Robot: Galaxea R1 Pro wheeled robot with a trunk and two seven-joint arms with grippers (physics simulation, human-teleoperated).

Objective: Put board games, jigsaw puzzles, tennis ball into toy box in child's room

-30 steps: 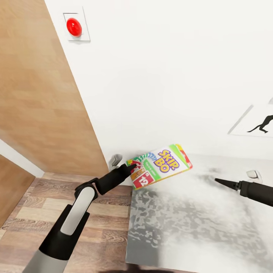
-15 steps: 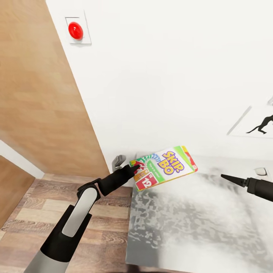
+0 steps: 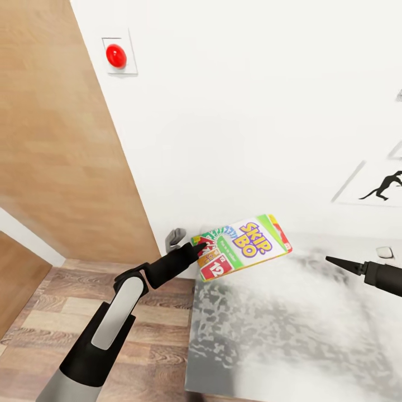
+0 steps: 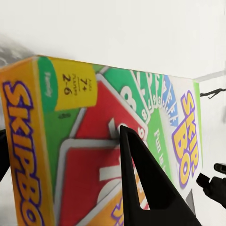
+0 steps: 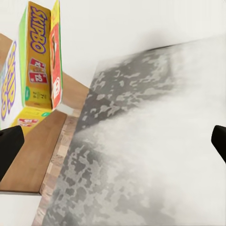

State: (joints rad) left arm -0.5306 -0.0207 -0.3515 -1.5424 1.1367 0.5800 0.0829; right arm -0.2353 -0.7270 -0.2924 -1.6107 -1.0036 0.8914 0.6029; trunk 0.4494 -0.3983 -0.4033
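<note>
My left gripper (image 3: 200, 245) is matt black plastic, pinched on the glossy printed cardboard SKIP-BO box (image 3: 243, 245). The floor (image 3: 61, 312) looks like grained wood plank; the tabletop seems hard, glossy, mottled grey.

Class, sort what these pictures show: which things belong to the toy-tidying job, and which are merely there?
Belongs to the job:
SKIP-BO box, shut in the left pincer

Merely there:
red wall button
silhouette print
mottled grey surface
right pincer, empty
</note>
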